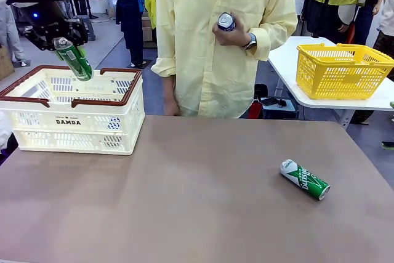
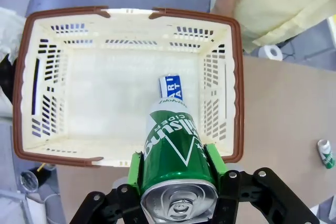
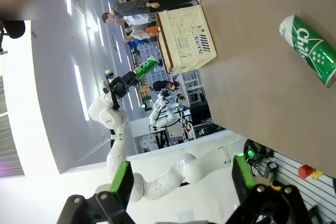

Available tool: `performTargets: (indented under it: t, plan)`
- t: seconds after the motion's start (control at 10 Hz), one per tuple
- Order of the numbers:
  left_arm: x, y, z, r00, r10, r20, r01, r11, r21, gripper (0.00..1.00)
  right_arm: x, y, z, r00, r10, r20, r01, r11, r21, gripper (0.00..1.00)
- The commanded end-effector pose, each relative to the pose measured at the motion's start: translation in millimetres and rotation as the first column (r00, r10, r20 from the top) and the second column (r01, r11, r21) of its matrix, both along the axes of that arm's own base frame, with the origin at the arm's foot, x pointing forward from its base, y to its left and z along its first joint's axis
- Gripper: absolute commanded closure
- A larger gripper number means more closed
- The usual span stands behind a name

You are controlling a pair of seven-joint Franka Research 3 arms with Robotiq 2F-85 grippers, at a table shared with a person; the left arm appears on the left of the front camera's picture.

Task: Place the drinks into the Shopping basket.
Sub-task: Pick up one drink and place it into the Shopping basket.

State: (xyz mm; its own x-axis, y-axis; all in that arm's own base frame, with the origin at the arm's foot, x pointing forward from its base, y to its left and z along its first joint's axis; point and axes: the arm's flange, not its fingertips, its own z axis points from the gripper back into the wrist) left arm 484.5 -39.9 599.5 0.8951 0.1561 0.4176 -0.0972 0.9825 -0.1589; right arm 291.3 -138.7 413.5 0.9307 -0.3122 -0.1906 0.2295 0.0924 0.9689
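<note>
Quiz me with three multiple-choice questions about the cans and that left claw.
1. Where is the loose green can? A) lying on the table B) in the yellow basket C) on the floor
2. What colour is the person's can? A) green B) red C) blue
3. What is the left gripper doing? A) open B) shut on a second green can C) shut on nothing

Key: 1 A, it rests sideways on the brown tabletop; 2 C, blue body, silver top; 3 B, green pads clamp it above the Shopping basket.
</note>
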Motion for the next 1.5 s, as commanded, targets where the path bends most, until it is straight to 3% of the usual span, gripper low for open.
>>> performTargets:
  t: [0.0, 0.1, 0.3, 0.4, 0.8, 1.1, 1.3, 1.4]
  plan:
    - [29.7, 3.6, -5.2, 0.996, -0.039, -0.074, 0.042, 0.998, 0.05, 1.0, -1.4, -0.9, 0.1, 1.0, 0.011, 0.025, -0.011, 1.0, -0.003, 0.0]
    - [56.5, 9.4, -6.9, 0.995, -0.038, -0.094, 0.046, 0.995, 0.09, 1.0, -1.4, -0.9, 0.1, 1.0, 0.011, 0.025, -0.011, 1.0, -0.003, 0.0]
    - [100.4, 23.9, -42.6, 0.975, -0.021, -0.22, 0.047, 0.992, 0.114, 1.0, -1.4, -0.9, 0.1, 1.0, 0.011, 0.025, -0.011, 1.0, -0.003, 0.0]
    - [109.8, 28.7, -66.2, 0.962, 0.037, -0.272, -0.001, 0.991, 0.134, 1.0, -1.4, -0.9, 0.1, 1.0, 0.011, 0.025, -0.011, 1.0, -0.003, 0.0]
    - [140.2, 49.9, -154.7, 0.915, -0.012, -0.404, 0.058, 0.993, 0.103, 1.0, -1.4, -0.9, 0.1, 1.0, 0.011, 0.025, -0.011, 1.0, -0.003, 0.0]
    - [135.1, 54.3, -173.4, 0.899, -0.01, -0.438, 0.049, 0.996, 0.08, 0.96, -1.4, -0.9, 0.1, 1.0, 0.011, 0.025, -0.011, 1.0, -0.003, 0.0]
    - [134.2, 55.7, -175.8, 0.895, -0.023, -0.445, 0.058, 0.996, 0.066, 0.0, -1.4, -0.9, 0.1, 1.0, 0.011, 0.025, -0.011, 1.0, -0.003, 0.0]
    - [132.7, 57.0, -174.1, 0.899, -0.021, -0.438, 0.054, 0.997, 0.063, 0.0, -1.4, -0.9, 0.1, 1.0, 0.011, 0.025, -0.011, 1.0, -0.003, 0.0]
